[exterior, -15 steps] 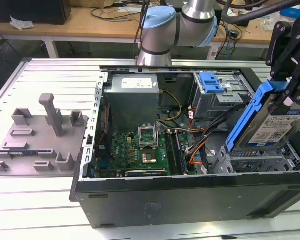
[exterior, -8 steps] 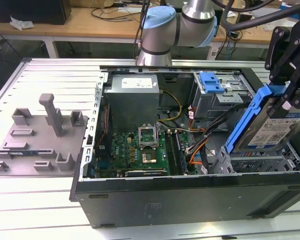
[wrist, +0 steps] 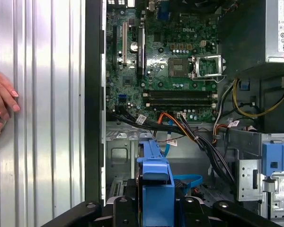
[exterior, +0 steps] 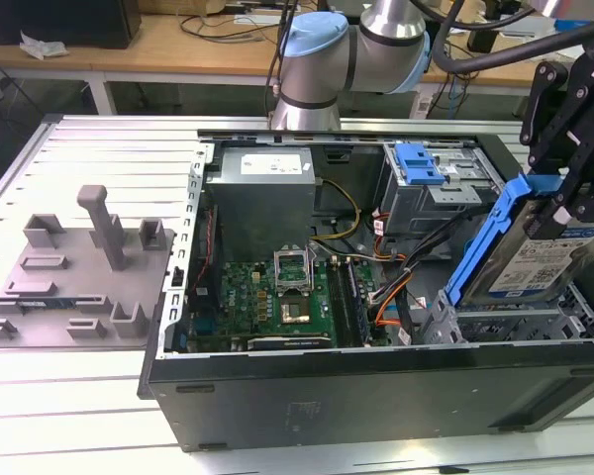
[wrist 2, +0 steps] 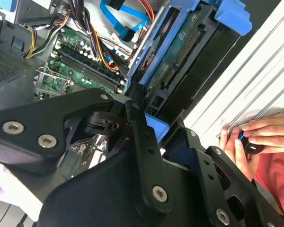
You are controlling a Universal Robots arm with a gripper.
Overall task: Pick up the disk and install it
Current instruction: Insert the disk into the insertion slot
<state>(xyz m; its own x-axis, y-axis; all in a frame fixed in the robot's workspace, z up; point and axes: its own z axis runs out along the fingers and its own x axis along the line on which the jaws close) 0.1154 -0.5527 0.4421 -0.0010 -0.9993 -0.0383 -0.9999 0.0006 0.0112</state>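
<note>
Gripper [exterior: 564, 203] you are steering is pinching the disk [exterior: 540, 262], silver drive, white-and-blue label, blue bracket, tilting over the computer case [exterior: 376, 396] at three o'clock in the exterior view.

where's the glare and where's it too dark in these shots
Exterior view: even light, the disk clearly lit. First wrist view: the ribbed table glares, the case interior sits dimmer. Second wrist view: the table washes white, the black gripper looks dark.
</note>
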